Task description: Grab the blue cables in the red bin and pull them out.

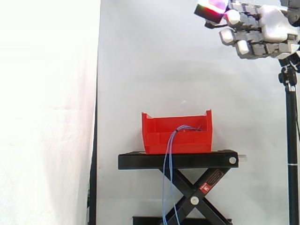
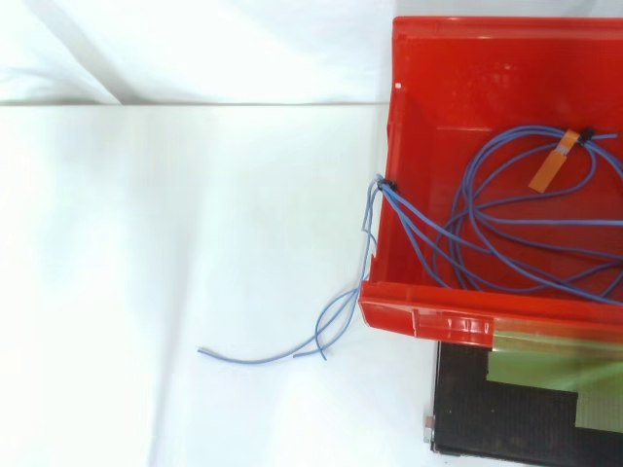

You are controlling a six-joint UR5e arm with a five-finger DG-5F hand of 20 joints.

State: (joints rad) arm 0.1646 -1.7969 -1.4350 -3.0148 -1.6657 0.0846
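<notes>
Blue cables (image 2: 506, 224) lie coiled in the red bin (image 1: 192, 143), with loose ends draped over its wall and hanging past the black stand's (image 1: 140, 161) front edge. My robot hand (image 1: 267, 28) hovers high right, fingers relaxed, empty. Approach step. Next: descend into the bin and close round the strands.

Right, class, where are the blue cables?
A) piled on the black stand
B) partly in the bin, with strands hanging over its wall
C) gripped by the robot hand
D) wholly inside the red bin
B: the blue cables loop inside the red bin, and strands cross its wall and hang down past the black stand; the robot hand is high above, apart.
</notes>
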